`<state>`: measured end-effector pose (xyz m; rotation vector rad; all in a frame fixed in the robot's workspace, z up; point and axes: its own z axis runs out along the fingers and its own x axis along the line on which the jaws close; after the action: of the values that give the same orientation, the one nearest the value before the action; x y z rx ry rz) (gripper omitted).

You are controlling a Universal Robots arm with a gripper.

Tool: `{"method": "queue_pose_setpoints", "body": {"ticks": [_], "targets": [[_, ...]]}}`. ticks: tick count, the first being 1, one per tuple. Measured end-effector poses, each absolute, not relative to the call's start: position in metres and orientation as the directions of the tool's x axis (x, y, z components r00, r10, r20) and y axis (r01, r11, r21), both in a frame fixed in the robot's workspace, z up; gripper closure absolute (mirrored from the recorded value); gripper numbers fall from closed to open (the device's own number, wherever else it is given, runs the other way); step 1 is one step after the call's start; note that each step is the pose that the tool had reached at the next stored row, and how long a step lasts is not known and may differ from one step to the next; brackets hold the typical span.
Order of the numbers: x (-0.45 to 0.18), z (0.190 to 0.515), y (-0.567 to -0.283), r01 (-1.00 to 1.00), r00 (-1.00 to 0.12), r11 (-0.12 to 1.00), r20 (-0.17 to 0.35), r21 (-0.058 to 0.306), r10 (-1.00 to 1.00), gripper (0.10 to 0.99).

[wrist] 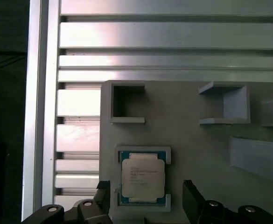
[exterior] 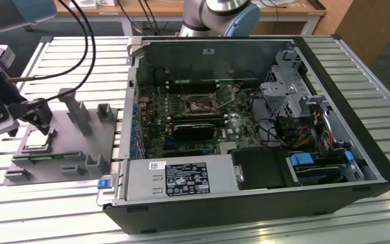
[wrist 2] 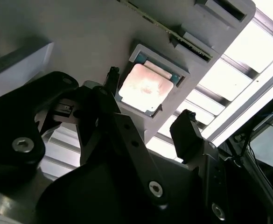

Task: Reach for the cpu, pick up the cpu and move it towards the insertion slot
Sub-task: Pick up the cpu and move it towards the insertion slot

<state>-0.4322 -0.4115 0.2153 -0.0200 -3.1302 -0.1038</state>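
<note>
CPU (wrist: 143, 178) lay flat in a shallow square pocket of the grey fixture (wrist: 197, 149), its silvery top facing up and its teal rim held by small corner walls. In the second wrist view the CPU (wrist 2: 145, 88) sat in that same pocket of the fixture (wrist 2: 80, 37), near the fixture's edge, with bright slats of the table (wrist 2: 248, 56) beyond that edge.

The gripper (wrist: 146, 190) hung over the fixture's pocket with its jaws apart, one dark finger on either side of the chip and neither touching it. The second wrist view showed the gripper (wrist 2: 150, 98) the same way, with nothing between the jaws but the chip beneath them.

In the exterior view the gripper (exterior: 41, 121) stood above the fixture (exterior: 79, 152), just over the CPU (exterior: 39, 141), among the fixture's upright grey blocks. An opened computer case (exterior: 364, 168) lay on the table (exterior: 59, 213) just beside the fixture, toward the exterior view's right. The insertion slot (exterior: 200, 105), a square metal frame with a dark centre, sat on the board inside that case, well apart from the fixture. A long black block (exterior: 195, 129) lay next to the slot.
</note>
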Motion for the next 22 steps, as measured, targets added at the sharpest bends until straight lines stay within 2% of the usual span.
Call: {"method": "queue_pose_setpoints", "body": {"ticks": [22], "targets": [[-0.433,0.188,-0.411,0.012,-1.000,0.997,0.010,0.071,0.012,0.369]]}}
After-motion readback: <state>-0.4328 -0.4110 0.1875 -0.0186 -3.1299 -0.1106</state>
